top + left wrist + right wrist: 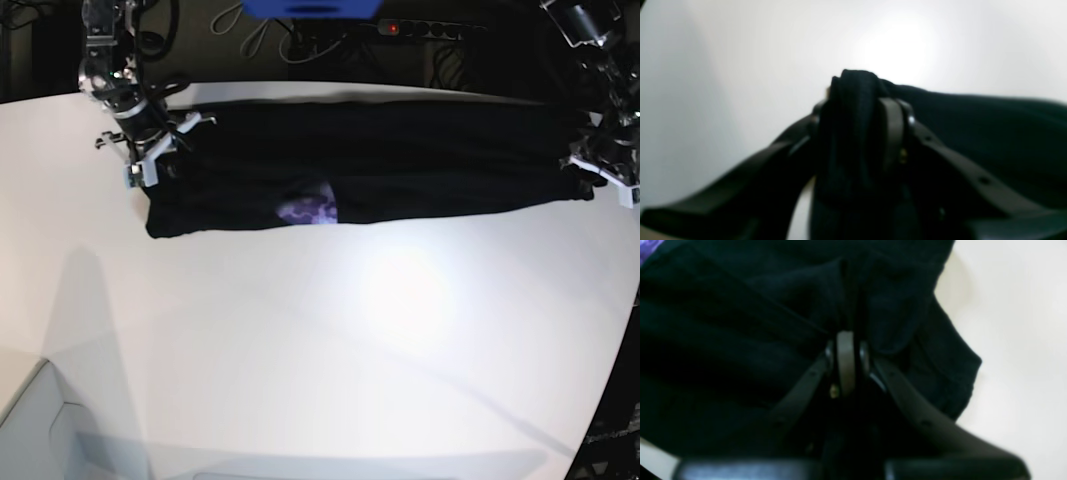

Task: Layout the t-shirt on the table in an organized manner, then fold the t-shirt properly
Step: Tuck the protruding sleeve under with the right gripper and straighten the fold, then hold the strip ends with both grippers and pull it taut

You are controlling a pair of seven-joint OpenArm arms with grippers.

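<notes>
Along the far edge of the large smooth white table (320, 340), the black cloth t-shirt (400, 160) lay stretched in a long band, the left gripper (860, 100) and right gripper (846, 340) each clamped on an end, seemingly to keep it taut for folding.

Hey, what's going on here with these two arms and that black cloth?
Two robot arms are handling a black t-shirt on a white table. The right tool is shut on one end of it, and the left tool has a bunch of fabric between its fingers at the other end. The shirt is stretched into a long band between them, with a purple print showing.
</notes>
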